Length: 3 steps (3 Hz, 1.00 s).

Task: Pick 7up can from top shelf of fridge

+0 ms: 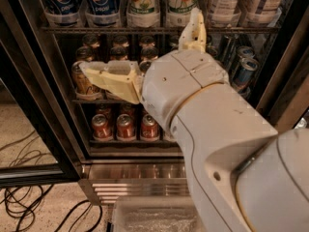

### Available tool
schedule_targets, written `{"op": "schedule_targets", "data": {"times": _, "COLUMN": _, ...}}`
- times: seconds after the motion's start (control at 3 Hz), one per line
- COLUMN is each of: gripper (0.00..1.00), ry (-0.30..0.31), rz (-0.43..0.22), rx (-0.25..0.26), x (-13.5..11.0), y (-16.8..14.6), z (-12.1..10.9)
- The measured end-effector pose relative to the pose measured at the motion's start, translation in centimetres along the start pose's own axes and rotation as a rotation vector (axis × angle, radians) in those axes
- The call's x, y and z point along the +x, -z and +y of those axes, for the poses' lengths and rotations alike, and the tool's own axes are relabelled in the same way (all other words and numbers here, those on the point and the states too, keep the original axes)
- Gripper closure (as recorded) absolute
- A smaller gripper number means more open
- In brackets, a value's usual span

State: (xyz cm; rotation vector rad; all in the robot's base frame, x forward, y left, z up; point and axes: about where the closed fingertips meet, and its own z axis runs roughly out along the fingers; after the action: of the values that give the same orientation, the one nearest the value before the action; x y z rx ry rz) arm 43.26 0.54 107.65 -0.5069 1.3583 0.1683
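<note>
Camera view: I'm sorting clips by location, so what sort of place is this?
Likely an office break room or shop corner: a glass-door drinks fridge with Pepsi cans and 7up cans on the top shelf, cables on a speckled floor. The gripper hangs in front of the middle shelf.

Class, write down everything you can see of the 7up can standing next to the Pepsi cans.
The 7up can is pale white-silver with green lettering and looks like metal; the picture's edge cuts off its top. It stands upright in a clear cup on the top shelf, between a Pepsi can and a second 7up can. The gripper is below it, open, not touching it.
</note>
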Motion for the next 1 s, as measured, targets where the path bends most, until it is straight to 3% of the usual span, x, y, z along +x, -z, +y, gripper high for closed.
{"op": "schedule_targets", "data": {"times": 0.67, "gripper": 0.07, "ry": 0.057, "rz": 0.044, "rx": 0.016, "x": 3.2, "y": -1.9, "z": 0.8}}
{"op": "schedule_targets", "data": {"times": 1.0, "gripper": 0.08, "ry": 0.088, "rz": 0.053, "rx": 0.049, "x": 5.2, "y": -3.7, "z": 0.1}}
